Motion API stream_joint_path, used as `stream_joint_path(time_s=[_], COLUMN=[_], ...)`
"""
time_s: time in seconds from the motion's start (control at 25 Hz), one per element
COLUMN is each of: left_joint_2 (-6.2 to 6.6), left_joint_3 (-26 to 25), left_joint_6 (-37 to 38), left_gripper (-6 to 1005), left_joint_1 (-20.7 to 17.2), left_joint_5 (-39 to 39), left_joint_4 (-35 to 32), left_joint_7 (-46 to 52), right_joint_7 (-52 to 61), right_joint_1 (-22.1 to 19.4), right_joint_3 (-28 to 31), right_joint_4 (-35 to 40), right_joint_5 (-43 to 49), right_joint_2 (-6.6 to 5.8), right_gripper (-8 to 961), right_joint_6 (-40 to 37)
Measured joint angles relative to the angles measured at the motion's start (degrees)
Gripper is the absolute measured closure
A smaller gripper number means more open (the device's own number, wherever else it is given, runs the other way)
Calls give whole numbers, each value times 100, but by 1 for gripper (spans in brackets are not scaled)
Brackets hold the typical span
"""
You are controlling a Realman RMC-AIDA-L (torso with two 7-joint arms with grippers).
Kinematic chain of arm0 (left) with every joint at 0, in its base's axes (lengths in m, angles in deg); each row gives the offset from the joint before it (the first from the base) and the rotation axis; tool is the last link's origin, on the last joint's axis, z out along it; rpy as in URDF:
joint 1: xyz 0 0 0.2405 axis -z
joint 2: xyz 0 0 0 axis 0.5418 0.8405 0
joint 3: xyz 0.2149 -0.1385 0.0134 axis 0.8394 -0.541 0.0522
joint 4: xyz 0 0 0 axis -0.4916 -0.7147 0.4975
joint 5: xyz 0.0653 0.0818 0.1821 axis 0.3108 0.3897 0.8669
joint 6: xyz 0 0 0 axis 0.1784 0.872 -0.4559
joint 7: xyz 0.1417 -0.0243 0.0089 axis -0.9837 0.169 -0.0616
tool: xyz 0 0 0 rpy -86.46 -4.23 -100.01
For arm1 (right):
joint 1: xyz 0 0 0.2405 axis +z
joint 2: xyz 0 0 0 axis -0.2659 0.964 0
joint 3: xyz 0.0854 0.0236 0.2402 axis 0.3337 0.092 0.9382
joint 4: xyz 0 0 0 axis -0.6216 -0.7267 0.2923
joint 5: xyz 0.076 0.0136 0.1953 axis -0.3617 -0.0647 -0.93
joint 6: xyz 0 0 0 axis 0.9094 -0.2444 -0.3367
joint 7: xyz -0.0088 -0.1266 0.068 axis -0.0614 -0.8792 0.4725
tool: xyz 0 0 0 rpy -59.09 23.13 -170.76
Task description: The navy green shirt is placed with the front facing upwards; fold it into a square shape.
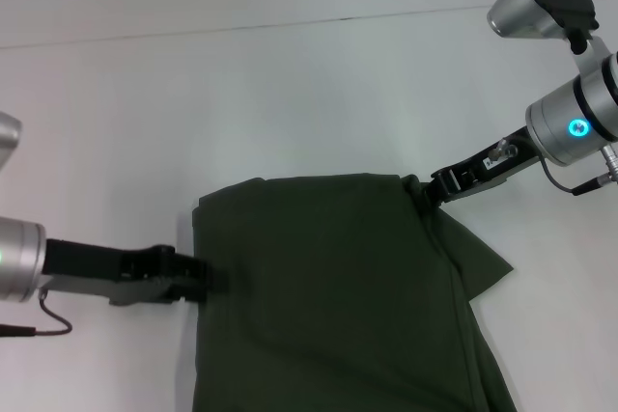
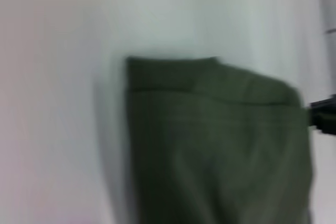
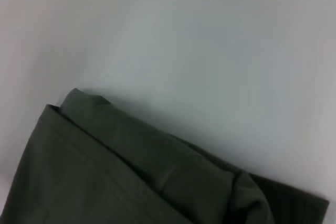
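Shirt (image 1: 338, 296), dark green, plain side up, partly folded on white table (image 1: 290, 94). Left gripper (image 1: 210, 282) at its left edge, right gripper (image 1: 425, 190) holding its far right corner; grip of left: cannot tell.

shirt (image 1: 338, 296): dark olive green, plain side up
state: partly folded, layered, creased
pose: flat; one sleeve flap out to the right
place: white table, near edge
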Motion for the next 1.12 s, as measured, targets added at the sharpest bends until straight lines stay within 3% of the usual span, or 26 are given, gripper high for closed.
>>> stream_joint_path(time_s=[0.32,0.8,1.12], left_joint_2=[12,-36,-59], left_joint_3=[-337,-799,-706], left_joint_6=[336,667,592], left_gripper=[492,428,364], left_joint_1=[-64,-482,-554], left_joint_5=[-181,-1253,-1067], left_joint_4=[73,9,5], left_joint_7=[-515,-1593,-1610], right_joint_7=[-22,-3,7], right_joint_1=[11,-15,-15], right_joint_3=[1,0,0], right_joint_4=[5,85,155], right_joint_5=[-21,-82,-118], right_joint_2=[-9,-21,-20], right_gripper=[905,907,910], right_joint_6=[-6,-35,-72])
